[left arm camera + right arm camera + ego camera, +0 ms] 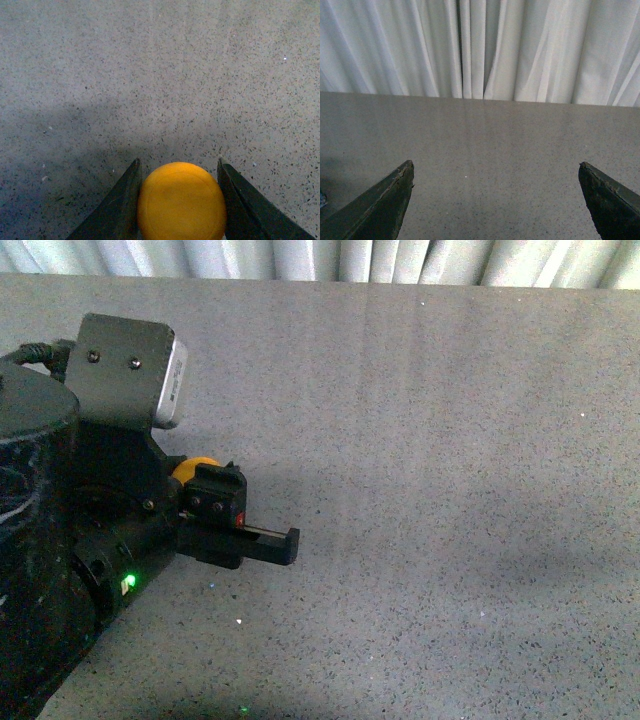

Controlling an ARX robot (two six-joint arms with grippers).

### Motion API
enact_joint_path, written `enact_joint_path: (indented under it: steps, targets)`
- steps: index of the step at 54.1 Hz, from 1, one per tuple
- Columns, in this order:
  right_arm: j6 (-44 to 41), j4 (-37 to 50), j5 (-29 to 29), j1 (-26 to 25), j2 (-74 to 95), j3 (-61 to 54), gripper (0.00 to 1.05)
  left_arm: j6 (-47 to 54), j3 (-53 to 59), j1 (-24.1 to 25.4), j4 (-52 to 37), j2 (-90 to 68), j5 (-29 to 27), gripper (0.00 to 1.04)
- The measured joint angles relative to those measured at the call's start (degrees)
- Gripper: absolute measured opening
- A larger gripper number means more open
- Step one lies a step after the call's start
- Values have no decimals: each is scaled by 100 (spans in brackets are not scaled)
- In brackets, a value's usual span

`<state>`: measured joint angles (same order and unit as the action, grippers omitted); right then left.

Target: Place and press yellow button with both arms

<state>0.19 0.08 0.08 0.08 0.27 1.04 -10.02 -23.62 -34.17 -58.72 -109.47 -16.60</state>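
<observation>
The yellow button (181, 200) shows its round orange-yellow cap in the left wrist view, held between the two black fingers (120, 205) of my left gripper (178, 172), which is shut on it. Its base is hidden. In the front view my left arm fills the left side; the left gripper (262, 536) points right, and a bit of the yellow button (193, 467) peeks out behind it. My right gripper (496, 170) is open and empty above the grey table (490, 140). The right arm is out of the front view.
The speckled grey table (450, 490) stretches to the right and far side. White pleated curtains (485, 45) hang behind the table's far edge. A grey wrist camera box (140, 370) sits on top of my left arm.
</observation>
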Motion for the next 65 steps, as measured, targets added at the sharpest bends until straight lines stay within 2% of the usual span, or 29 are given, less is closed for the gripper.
enact_joint_path:
  steps: [15,28,37,39,47,59,61,64,65]
  targets:
    - [0,0,2,0,0,0,96,-68,-160,-46,-98,-315,-35,37]
    - [2,0,0,0,0,0,96,-133,-125,-103,48,-168,109,70]
    - [0,0,2,0,0,0,96,-177,-7,-79,549,702,343,95]
    - [0,0,0,0,0,0,96,-175,15,-52,669,914,409,97]
    - [0,0,0,0,0,0,96,-197,79,240,1296,1965,778,95]
    - [4,-2,-4,0,2,2,96,-68,129,1228,2234,3748,1631,96]
    - [153,-332,-219,-24,175,116,96,81,212,1335,2076,3954,1353,92]
    - [743,-1698,-531,142,1266,815,96,518,549,1803,1600,4548,623,79]
    - [872,-1873,-522,238,1628,990,96,573,610,1928,1639,4693,636,76]
